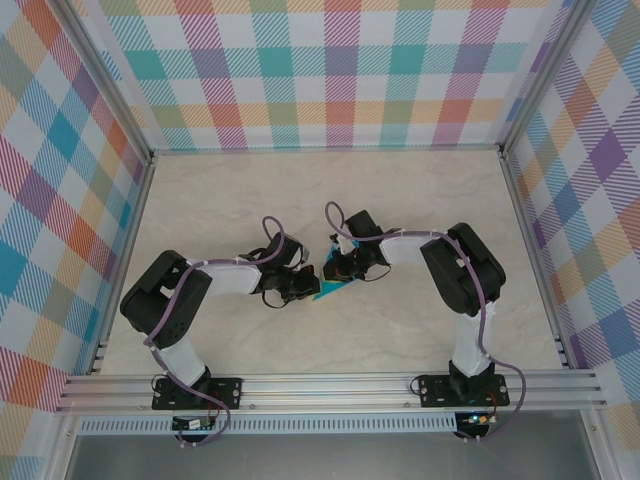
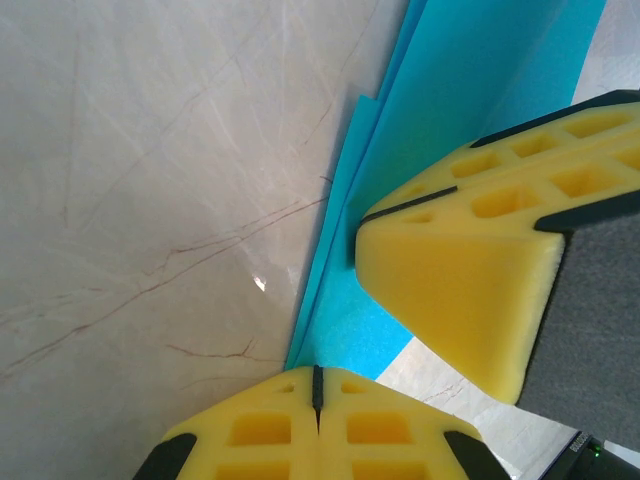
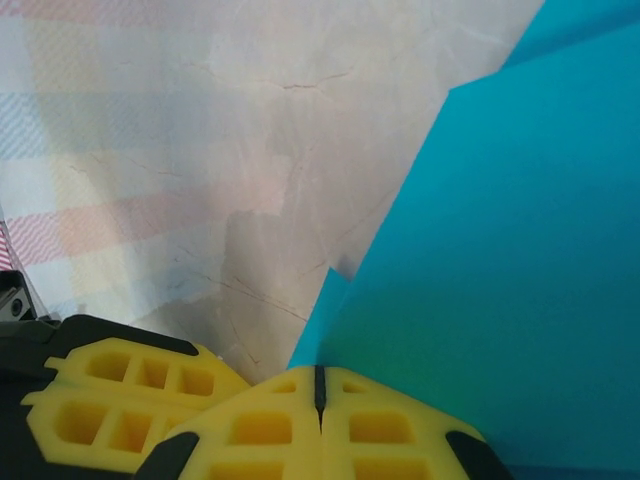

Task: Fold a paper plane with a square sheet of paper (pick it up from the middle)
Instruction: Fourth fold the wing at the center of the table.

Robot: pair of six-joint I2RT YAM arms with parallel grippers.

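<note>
The teal-blue sheet of paper (image 1: 331, 291) lies on the table between the two arms, folded in layers into a narrow pointed shape. In the left wrist view the paper (image 2: 440, 110) shows stacked folded edges. My left gripper (image 2: 318, 376) is shut, its yellow tips resting at the paper's near corner. My right gripper (image 3: 320, 376) is shut too, tips down on the paper (image 3: 510, 260). The right gripper's fingers (image 2: 470, 270) press the paper from the right in the left wrist view. From above, the left gripper (image 1: 306, 292) and right gripper (image 1: 337, 279) nearly touch over the paper.
The marble-patterned tabletop (image 1: 250, 200) is walled by plaid panels (image 1: 330, 70) at the back and sides. An aluminium rail (image 1: 330, 385) runs along the near edge with both arm bases on it. The left gripper's fingers (image 3: 130, 405) sit beside the right one's.
</note>
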